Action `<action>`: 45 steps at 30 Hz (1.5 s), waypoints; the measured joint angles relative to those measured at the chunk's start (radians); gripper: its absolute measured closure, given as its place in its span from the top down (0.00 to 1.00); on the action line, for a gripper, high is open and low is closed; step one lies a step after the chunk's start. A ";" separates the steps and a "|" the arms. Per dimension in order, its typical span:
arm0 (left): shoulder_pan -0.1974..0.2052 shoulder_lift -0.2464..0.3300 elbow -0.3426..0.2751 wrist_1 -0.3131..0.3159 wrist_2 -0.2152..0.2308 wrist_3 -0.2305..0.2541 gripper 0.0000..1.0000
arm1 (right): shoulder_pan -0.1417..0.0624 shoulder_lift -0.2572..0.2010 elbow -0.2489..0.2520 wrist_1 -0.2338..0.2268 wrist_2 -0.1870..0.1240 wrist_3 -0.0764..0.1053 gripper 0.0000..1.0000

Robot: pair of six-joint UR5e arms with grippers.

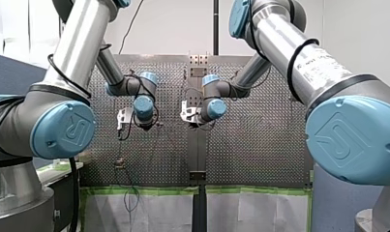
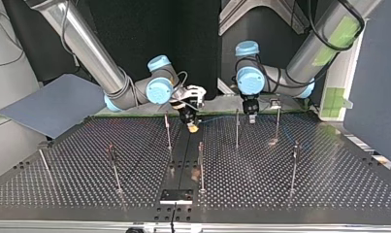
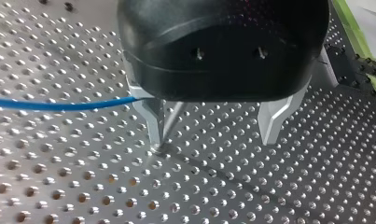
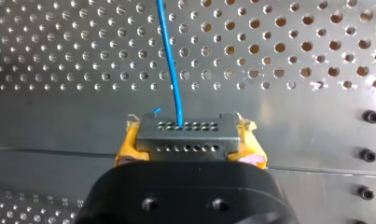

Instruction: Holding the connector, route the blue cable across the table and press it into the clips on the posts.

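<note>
Between the yellow pads (image 4: 125, 150) of my right gripper (image 4: 188, 142) sits the grey connector (image 4: 188, 134), clamped tight. Its blue cable (image 4: 171, 60) runs ahead over the perforated table (image 4: 293, 56). My left gripper (image 3: 212, 137) hangs with its metal fingers (image 3: 269, 121) apart, one of them just beside a thin post (image 3: 170, 117), and the cable reaches that finger.

A robotics lab test cell: my left arm (image 1: 62, 130) and my right arm (image 1: 347, 140), industrial machines, flank a perforated metal table (image 2: 329, 189) studded with thin upright posts (image 2: 201, 165); black backdrop panels (image 2: 193, 39) close the top view's twelve o'clock; green tape (image 1: 144, 190) edges the table at the front view's six o'clock.
</note>
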 joint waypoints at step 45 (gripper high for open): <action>0.056 -0.041 0.046 -0.018 0.077 -0.139 1.00 | -0.001 0.000 0.000 0.003 -0.004 -0.003 0.00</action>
